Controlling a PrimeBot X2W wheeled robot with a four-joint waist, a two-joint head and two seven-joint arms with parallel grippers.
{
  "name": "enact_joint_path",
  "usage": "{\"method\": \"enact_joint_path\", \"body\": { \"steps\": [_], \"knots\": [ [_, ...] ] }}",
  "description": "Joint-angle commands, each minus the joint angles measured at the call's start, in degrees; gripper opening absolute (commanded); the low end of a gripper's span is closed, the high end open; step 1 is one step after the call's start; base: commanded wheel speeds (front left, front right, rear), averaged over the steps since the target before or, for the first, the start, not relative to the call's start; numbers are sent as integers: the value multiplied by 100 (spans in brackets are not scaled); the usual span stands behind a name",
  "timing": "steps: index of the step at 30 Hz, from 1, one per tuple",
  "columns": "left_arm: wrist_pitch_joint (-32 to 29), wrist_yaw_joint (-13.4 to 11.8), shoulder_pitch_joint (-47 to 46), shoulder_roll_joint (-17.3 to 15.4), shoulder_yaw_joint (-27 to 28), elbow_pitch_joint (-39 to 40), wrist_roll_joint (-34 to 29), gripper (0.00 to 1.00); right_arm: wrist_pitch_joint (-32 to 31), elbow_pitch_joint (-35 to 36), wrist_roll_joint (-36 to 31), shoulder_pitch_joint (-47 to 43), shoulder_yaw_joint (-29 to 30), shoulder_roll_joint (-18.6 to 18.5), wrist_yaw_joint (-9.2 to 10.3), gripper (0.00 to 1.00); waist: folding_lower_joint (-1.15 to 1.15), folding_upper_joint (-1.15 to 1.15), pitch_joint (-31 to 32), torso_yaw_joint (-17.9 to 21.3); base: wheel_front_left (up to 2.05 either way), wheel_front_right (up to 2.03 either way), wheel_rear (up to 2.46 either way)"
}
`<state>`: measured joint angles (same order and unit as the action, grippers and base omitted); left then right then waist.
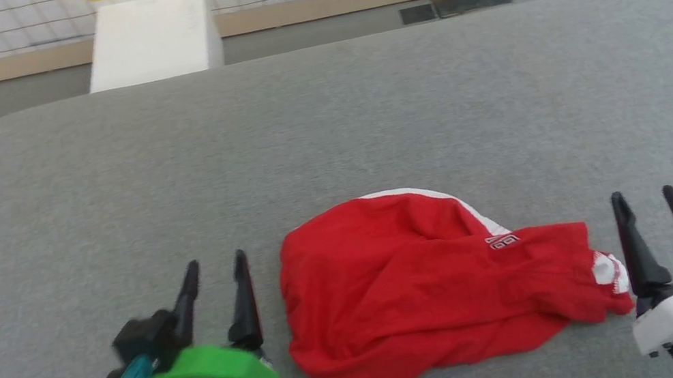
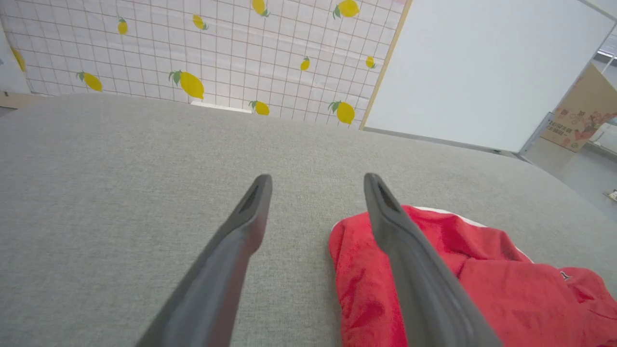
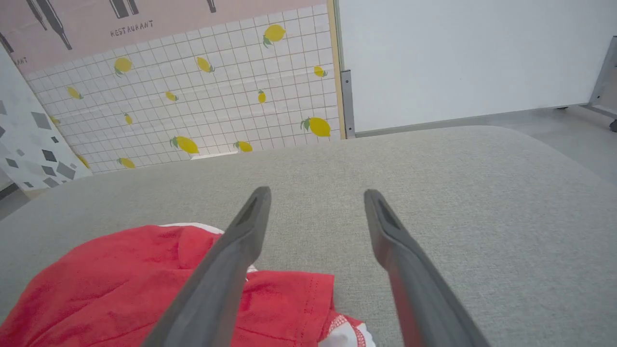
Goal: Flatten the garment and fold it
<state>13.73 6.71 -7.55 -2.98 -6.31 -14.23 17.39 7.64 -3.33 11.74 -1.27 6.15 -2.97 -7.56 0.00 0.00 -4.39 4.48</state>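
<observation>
Red cloth, the garment (image 1: 422, 284) lies bunched just right of the left gripper (image 1: 215, 261), whose jaws stand apart and empty, and just left of the right gripper (image 1: 643, 194), likewise spread. To flatten it well, each should probably pinch its nearest edge low and draw outward evenly

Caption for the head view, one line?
Crumpled red garment on grey table, open left gripper and right gripper flanking it.
</observation>
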Motion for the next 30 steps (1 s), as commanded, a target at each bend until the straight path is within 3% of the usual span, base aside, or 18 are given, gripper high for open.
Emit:
{"method": "enact_joint_path", "body": {
  "steps": [1,10,17,22,23,24,25,26,30],
  "knots": [
    [-174,-69,-275,11,-73,-173,40,100,45,10,52,-16,44,10,8,100,0,0,-78,212,0,0,0],
    [-1867,-397,-1721,-2,-471,-1309,-167,100,124,-27,141,259,-11,10,8,100,0,0,-342,575,0,0,0],
    [-3809,-601,-2412,-117,-785,-2116,-365,100,204,-179,287,306,-197,10,8,100,0,0,-519,756,0,0,0],
    [-5259,-375,-2538,-157,-1063,-2442,-319,100,259,-264,319,339,-224,10,8,100,0,0,-567,825,0,0,0],
    [-5537,-320,-2546,-175,-1114,-2442,-295,92,266,-277,321,351,-234,10,8,100,0,0,-581,841,0,0,0],
    [-5658,-283,-2558,-197,-1148,-2392,-286,38,272,-287,333,360,-237,10,8,100,0,0,-591,852,0,0,0],
    [-5656,-273,-2585,-238,-1155,-2287,-294,16,282,-298,348,375,-247,10,8,100,0,0,-611,867,0,0,0],
    [-5584,-265,-2605,-277,-1169,-2190,-321,0,289,-307,354,389,-258,10,8,100,0,0,-628,879,0,0,0],
    [-4775,-421,-2724,-399,-1111,-1779,-477,0,334,-343,392,441,-301,10,8,100,0,0,-694,911,0,0,0]
  ]
}}
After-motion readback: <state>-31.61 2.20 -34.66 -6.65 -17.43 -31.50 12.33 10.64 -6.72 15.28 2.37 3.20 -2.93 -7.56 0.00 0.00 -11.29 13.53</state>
